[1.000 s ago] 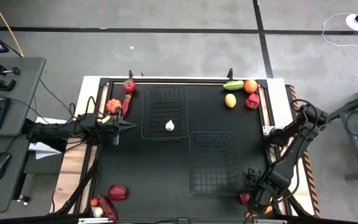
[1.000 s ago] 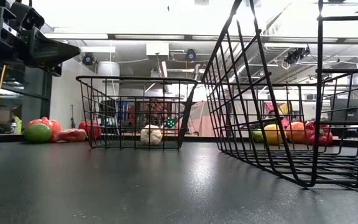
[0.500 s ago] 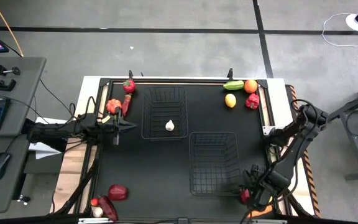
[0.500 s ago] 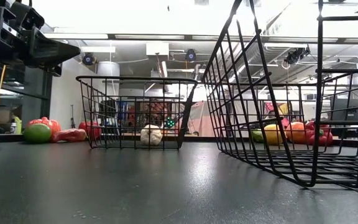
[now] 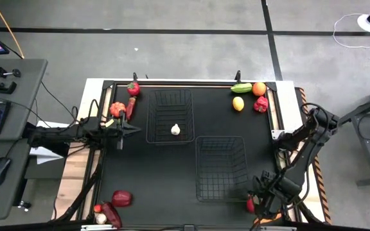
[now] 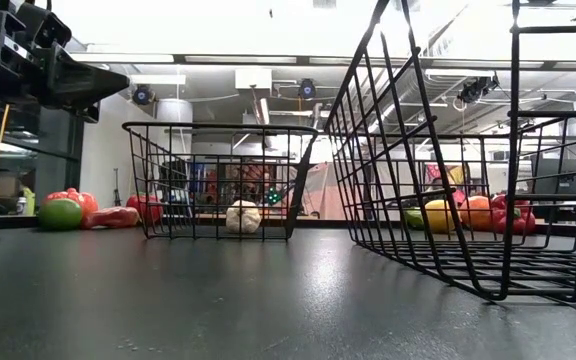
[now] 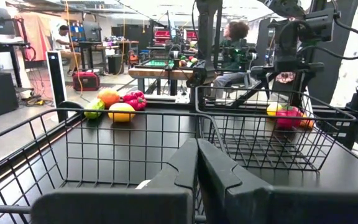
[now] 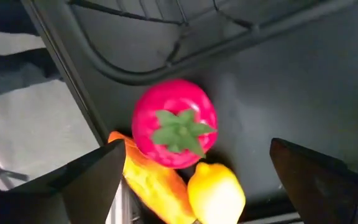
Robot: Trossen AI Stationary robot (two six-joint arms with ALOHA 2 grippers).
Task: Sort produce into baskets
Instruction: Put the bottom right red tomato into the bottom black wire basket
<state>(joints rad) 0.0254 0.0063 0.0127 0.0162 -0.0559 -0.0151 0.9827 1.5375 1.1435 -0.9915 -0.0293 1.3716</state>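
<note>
Hovering over the near right corner of the counter (image 5: pixel 166 167), the right hand (image 5: pixel 257 204) hangs with its fingers (image 8: pixel 89 180) spread wide and nothing between them. Directly below it in the right wrist view sits a red tomato (image 8: pixel 174 122) with its green leafy cap facing up. A yellow lemon-like piece (image 8: pixel 216 191) touches it on one side and an orange piece (image 8: pixel 151 180) lies just beside both, hard against the counter's edge rail.

That crowding is what the pick must allow for. The descent looks best made straight down with the tomato centred between the fingers, so neither tip lands on the lemon or the orange piece. One finger will have to slip into the narrow space by the neighbours; closing slowly should keep the round toy from squirting sideways. The nearer wire basket (image 5: pixel 221 168) stands just beside this cluster, so the carry is short.

The left hand (image 5: pixel 128 128) waits clenched shut and empty beside the farther basket (image 5: pixel 169 115), which already holds a white garlic bulb (image 5: pixel 175 129). More produce lies at the far corners and the near left corner.
</note>
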